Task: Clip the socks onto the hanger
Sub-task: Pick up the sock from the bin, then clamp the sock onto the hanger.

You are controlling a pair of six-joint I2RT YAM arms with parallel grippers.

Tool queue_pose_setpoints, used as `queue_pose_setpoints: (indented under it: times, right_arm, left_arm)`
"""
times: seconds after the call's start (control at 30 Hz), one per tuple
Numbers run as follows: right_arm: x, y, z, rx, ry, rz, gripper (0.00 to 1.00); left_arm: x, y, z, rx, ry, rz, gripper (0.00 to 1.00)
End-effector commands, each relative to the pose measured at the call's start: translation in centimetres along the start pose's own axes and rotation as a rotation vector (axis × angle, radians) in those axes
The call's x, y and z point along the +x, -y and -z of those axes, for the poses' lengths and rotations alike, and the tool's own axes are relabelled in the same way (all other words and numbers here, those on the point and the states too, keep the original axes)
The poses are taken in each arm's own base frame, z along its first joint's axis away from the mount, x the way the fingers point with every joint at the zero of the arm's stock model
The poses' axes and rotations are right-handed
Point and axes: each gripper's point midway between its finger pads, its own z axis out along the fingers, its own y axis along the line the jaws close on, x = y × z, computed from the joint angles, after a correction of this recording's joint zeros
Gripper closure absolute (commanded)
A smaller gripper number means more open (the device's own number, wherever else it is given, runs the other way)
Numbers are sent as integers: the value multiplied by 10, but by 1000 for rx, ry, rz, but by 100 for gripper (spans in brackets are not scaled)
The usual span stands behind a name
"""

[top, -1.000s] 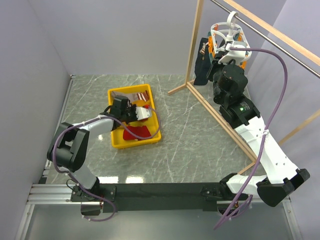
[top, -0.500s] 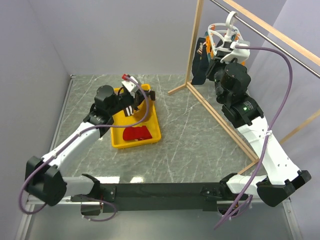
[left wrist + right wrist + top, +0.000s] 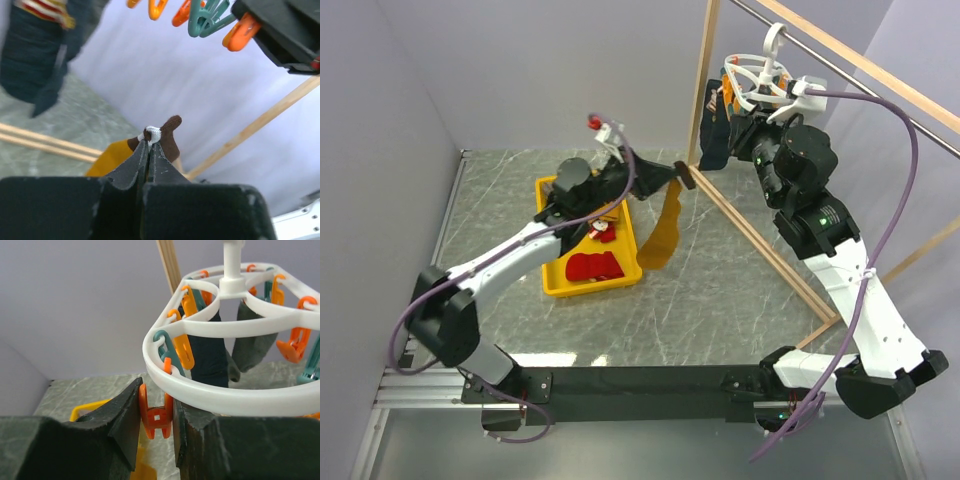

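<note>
- Red sock (image 3: 595, 266) lies nearest us, in the yellow tray (image 3: 592, 289) on the bench (image 3: 720, 300), well short of the hanger (image 3: 240, 400). A smaller red-and-white piece (image 3: 603, 233) beside it may be a second sock; we cannot tell.
- Between that tray and the hanger, the left tool (image 3: 681, 179) is pinched fully closed on the brown cuff of one mustard sock (image 3: 660, 235). The sock dangles in the air, below and short of the hanger, not yet clipped.
- At the hanger's near rim, the right tool (image 3: 156, 407) is squeezed narrowly onto one orange clip (image 3: 152, 422).
- Farther back, under the hanger, two socks already hang: one navy sock (image 3: 210, 360) and one grey sock (image 3: 252, 347).
- We judge two socks clipped, one in hand and at least one left in the tray.
- We count one hanger and two tools. The orange and teal clips are too hidden to count.
</note>
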Motion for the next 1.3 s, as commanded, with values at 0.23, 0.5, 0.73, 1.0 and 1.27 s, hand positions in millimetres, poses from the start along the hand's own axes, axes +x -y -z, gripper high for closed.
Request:
queue_pose_setpoints:
  times: [0.23,0.5,0.73,1.0,1.27]
  right_arm:
    - [-31,-18,20,-113,31,-15,92]
    - [-20,-19,21,-146,33,14,94]
    - [-28,-13,29,-145,83,54,94]
    - [-27,-12,22,-126,66,95,94]
    - [-23,-10,22,-131,69,126,94]
  left_arm:
    - [-16,75,-71,223,50,99,99]
    - [-11,81,-99,278,1,132,100]
    - [-5,97,-103,390,-49,117,99]
    - [5,98,-93,415,-81,77,99]
    - [5,109,-85,469,-98,34,99]
